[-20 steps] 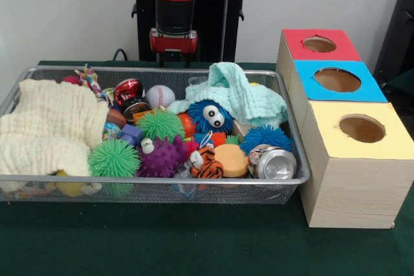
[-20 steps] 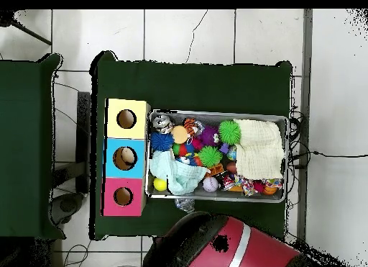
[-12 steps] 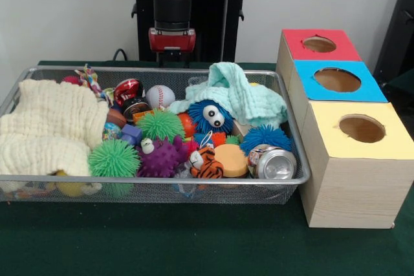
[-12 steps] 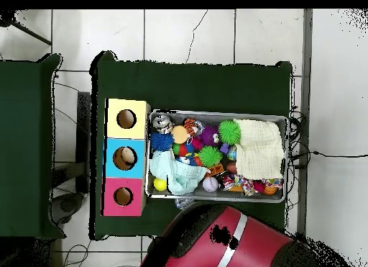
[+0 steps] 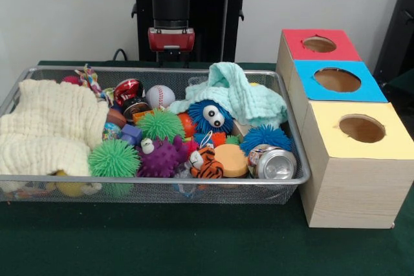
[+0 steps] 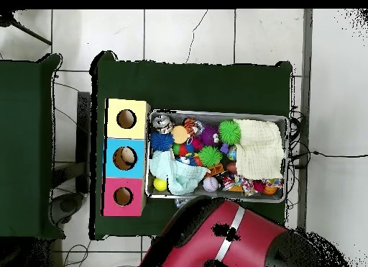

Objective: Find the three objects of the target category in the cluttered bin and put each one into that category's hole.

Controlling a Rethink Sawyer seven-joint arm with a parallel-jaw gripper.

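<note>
Below the gripper (image 5: 171, 61), whose opening I cannot tell, sits the wire bin (image 5: 194, 189) with a baseball (image 5: 160, 96) nearest.

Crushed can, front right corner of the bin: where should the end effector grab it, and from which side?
Judging from the front view, grip the crushed can across its dented side walls, coming straight down. It lies on its side with the silver top facing the mesh bin wall, and the orange disc sits beside it, so a sideways approach looks blocked. Only the top is free.
</note>
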